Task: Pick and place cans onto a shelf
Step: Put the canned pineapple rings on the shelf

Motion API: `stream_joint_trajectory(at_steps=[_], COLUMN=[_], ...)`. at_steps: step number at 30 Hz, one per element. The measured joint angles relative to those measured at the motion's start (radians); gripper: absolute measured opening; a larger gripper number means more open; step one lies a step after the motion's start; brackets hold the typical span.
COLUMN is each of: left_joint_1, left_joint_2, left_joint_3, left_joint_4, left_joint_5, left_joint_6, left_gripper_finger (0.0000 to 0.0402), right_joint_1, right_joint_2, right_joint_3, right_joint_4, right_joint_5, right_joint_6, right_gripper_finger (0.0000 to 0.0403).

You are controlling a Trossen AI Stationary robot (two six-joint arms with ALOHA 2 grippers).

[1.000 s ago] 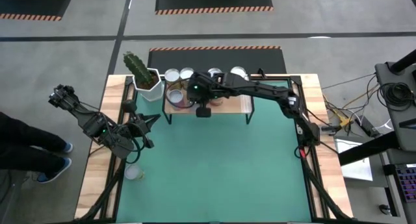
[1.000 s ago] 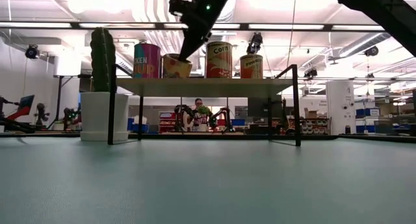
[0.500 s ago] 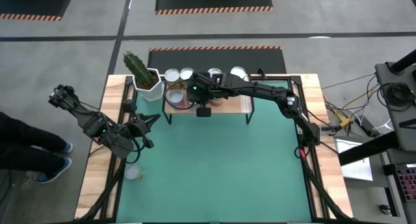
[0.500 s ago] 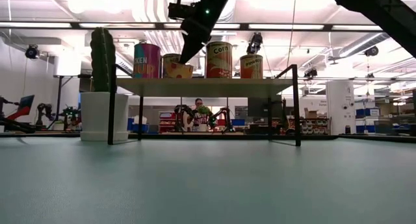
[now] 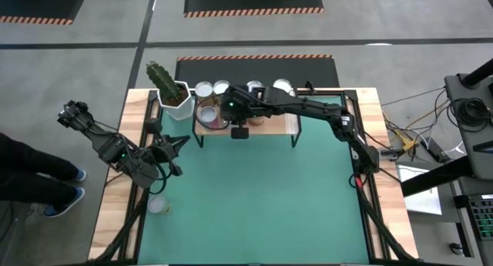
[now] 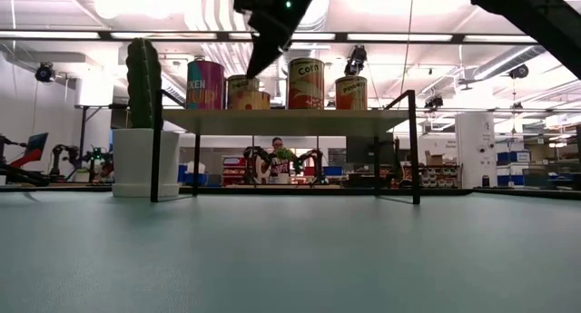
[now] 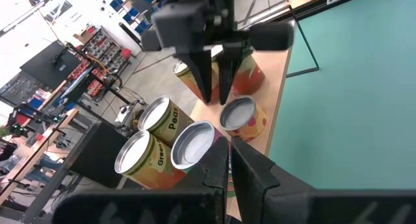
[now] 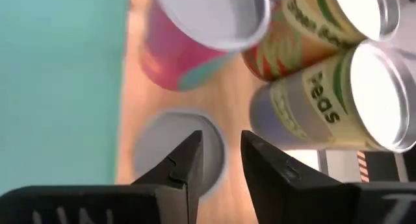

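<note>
The right jaws (image 5: 218, 110) hang above the left end of the shelf (image 5: 286, 124), just over a short can (image 6: 248, 99) with an orange-yellow label. They're a narrow gap apart and holding nothing, and the can sits free on the wood below them.

Labels you can actually read from the low view: a pink can (image 6: 205, 84) showing "KEN", a red one (image 6: 305, 83) saying "Corn", and a smaller orange can (image 6: 350, 92) whose print is too small to make out. The right wrist view catches "Peas" on a pale can (image 8: 338, 100) and "Green Bea…" on an orange one (image 8: 325, 19), both packed at the back of the shelf.

A cactus (image 5: 166, 83) in a white pot stands just beside the shelf's left end. One more can (image 5: 157, 205) sits on the bench near the left edge, close to the left jaws (image 5: 176, 154), which are spread wide and empty.
</note>
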Motion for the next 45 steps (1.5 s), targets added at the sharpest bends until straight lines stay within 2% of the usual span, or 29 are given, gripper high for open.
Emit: stream_joint_trajectory(at_steps=[3,11,23,27,30,45], left_joint_1=[0.000,0.000,0.000,0.000,0.000,0.000], left_joint_2=[0.000,0.000,0.000,0.000,0.000,0.000], left_joint_3=[0.000,0.000,0.000,-0.002,-0.002,-0.004], left_joint_4=[0.000,0.000,0.000,-0.003,-0.003,-0.003], left_joint_5=[0.000,0.000,0.001,0.001,0.001,0.001], left_joint_6=[0.000,0.000,0.000,0.000,0.000,0.000], left_gripper_finger=[0.0000,0.0000,0.0000,0.0000,0.0000,0.0000], right_joint_1=[0.025,0.078,0.078,0.078,0.078,0.071], right_joint_2=[-0.002,0.044,0.058,0.054,0.054,0.051], right_joint_3=[0.004,0.000,-0.002,-0.002,0.003,0.014], right_joint_4=[0.001,-0.004,-0.061,-0.114,-0.120,-0.002], right_joint_5=[-0.003,-0.004,0.003,0.058,0.062,0.130], right_joint_6=[-0.003,-0.034,-0.023,-0.011,-0.008,-0.034], right_gripper_finger=[0.0080,0.0013,0.0009,0.0009,0.0009,0.0009])
